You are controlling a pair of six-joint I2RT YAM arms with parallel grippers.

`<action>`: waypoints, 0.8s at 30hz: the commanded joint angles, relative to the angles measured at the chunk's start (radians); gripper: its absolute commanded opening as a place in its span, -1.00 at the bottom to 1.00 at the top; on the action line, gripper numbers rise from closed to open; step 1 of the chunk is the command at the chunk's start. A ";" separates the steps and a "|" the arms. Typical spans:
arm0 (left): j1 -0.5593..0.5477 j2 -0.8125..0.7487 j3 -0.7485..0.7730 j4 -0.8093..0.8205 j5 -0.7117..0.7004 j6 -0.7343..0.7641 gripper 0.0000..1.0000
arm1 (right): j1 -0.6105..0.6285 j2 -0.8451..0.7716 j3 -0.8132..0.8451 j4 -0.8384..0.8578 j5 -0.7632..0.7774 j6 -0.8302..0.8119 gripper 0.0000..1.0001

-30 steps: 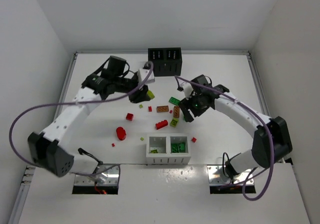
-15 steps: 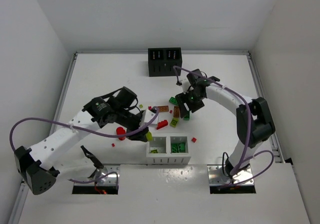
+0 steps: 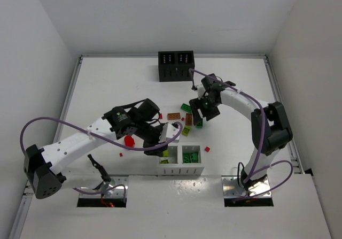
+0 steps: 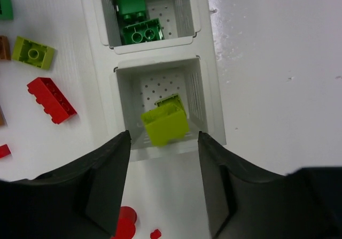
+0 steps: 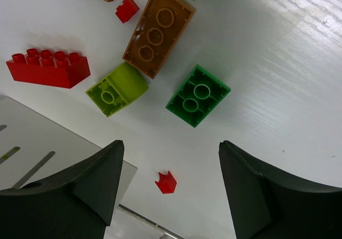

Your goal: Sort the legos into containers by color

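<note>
White matte tabletop is carrying loose glossy studded legos near its middle. Left gripper is pointing down at a slant over the white container, perforated plastic with two square cells. Its jaws are standing apart and gripping nothing. A lime brick is lying tilted in the near cell, clear of both fingers, with dark green bricks in the far cell. Left arm is reaching in, elbow bent. Right gripper is hanging wide and empty over a dark green square brick, beside an orange-brown long brick, right arm arching back leftward. Black container is sitting at the far edge.
</note>
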 commanded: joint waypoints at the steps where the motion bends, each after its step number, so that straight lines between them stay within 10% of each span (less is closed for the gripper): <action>1: -0.016 0.002 -0.002 0.035 -0.025 -0.008 0.20 | -0.012 -0.003 -0.010 0.047 -0.017 0.029 0.45; 8: 0.016 -0.041 -0.003 0.160 -0.111 -0.082 0.56 | -0.012 0.043 -0.010 0.067 -0.035 0.040 0.45; 20: 0.156 -0.115 0.006 0.318 -0.277 -0.201 0.58 | -0.012 0.158 0.043 0.087 0.020 0.040 0.35; 24: 0.199 -0.139 -0.031 0.331 -0.301 -0.220 0.58 | -0.012 0.171 0.043 0.096 0.032 0.031 0.01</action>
